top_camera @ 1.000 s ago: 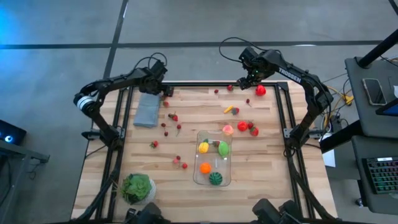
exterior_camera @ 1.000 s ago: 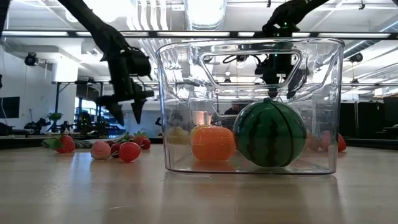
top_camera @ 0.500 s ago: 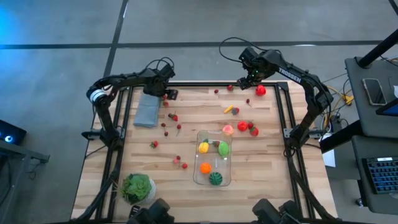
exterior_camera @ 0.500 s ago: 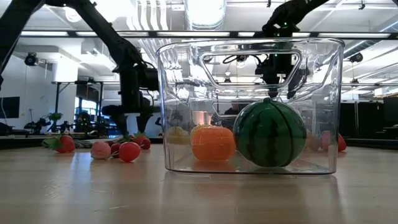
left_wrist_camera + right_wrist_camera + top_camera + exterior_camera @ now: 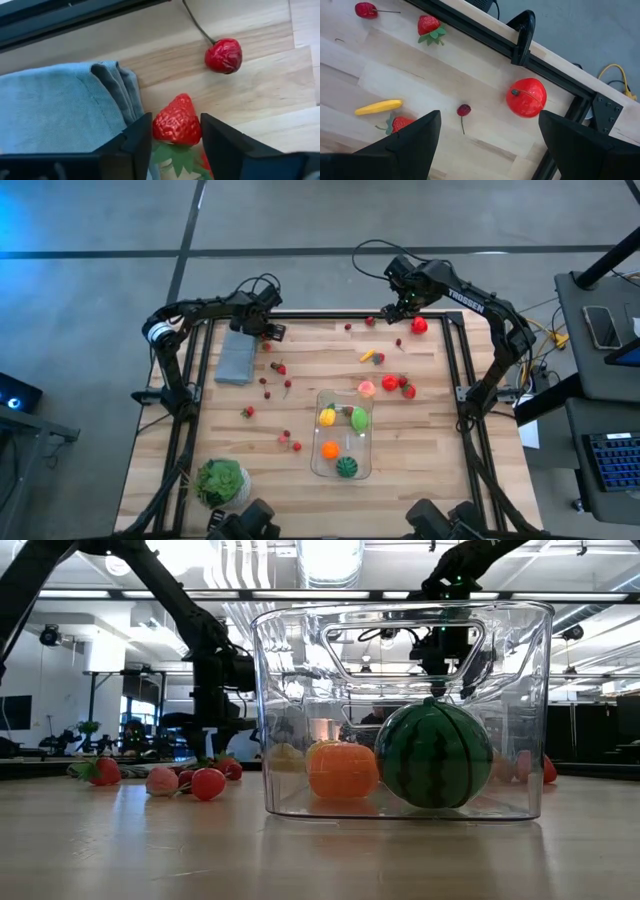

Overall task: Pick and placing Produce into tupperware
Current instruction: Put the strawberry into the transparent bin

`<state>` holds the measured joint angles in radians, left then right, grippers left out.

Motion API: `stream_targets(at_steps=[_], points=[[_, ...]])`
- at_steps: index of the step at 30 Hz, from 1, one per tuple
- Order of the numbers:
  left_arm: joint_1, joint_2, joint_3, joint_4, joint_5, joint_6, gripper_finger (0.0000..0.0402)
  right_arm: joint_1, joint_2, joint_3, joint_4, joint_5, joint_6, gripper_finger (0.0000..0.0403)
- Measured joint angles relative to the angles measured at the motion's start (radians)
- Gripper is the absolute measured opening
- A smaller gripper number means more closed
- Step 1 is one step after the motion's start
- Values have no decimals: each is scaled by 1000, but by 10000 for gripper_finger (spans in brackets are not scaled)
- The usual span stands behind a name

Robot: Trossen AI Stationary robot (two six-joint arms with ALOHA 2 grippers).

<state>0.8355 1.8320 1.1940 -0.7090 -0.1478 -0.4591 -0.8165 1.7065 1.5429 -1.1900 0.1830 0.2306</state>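
White "TROSSEN" marks the right arm (image 5: 470, 302); left end effector (image 5: 176, 134) grips a strawberry (image 5: 176, 121); right end effector (image 5: 487, 132) open.

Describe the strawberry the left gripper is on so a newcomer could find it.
Find the folded blue cloth at the table's far left corner. The left gripper is at its edge, fingers closing around a strawberry with green leaves. The nearby cherry is smaller, rounder and stemmed.
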Motion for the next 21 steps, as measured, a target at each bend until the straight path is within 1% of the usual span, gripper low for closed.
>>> stream_targets(at_steps=[6,11,13,16,19,21], points=[[-2,0,-1,3,-7,-6,127,0,0,0,2,0,1,329],[-30,-31,5,6,29,-6,125,0,0,0,-8,-4,4,329],[-58,-61,13,21,49,-3,125,0,0,0,-9,-5,4,329],[-123,-123,18,27,113,46,125,0,0,0,-10,-7,18,329],[-215,-203,16,49,204,119,125,0,-1,0,-13,-11,36,329],[-280,-249,15,51,252,168,124,0,-4,0,-14,-40,38,329]])
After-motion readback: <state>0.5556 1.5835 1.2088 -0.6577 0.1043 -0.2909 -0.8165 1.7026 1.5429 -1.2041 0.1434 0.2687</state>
